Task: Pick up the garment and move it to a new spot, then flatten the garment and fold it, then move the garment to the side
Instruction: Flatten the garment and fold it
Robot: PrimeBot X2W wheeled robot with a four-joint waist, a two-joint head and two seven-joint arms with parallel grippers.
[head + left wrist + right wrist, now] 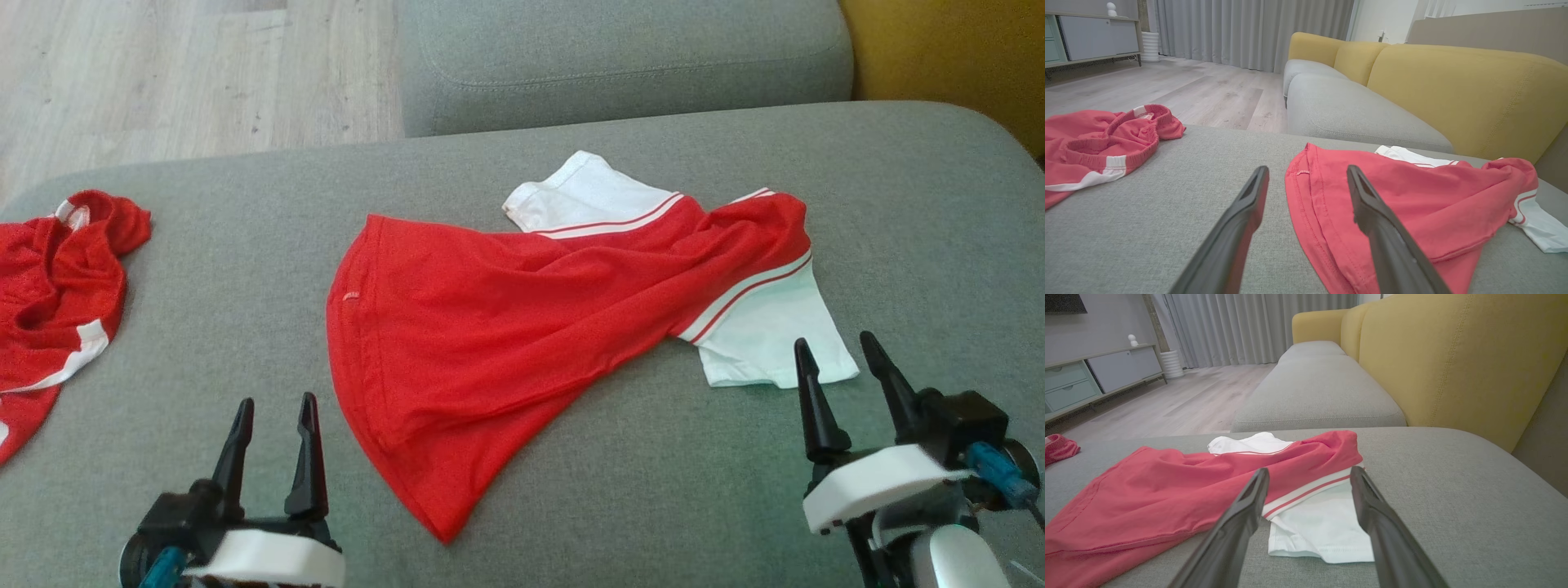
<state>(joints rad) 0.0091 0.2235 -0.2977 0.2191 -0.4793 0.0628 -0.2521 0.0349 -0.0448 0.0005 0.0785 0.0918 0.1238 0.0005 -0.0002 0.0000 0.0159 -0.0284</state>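
Left pincer [276,400] and right pincer [833,338] spread, empty, near rumpled red white-sleeved garment [506,327]

A grey upholstered sofa seat [204,245] with mustard-yellow back cushions [1453,90] stands on pale wood-plank flooring [1188,90]. Grey floor-length curtains [1249,28] hang behind; a low sideboard [1106,375] lines the wall [1098,322].

No words or numbers to read anywhere. That small tag [352,296] on the red shirt [490,327] is too tiny.
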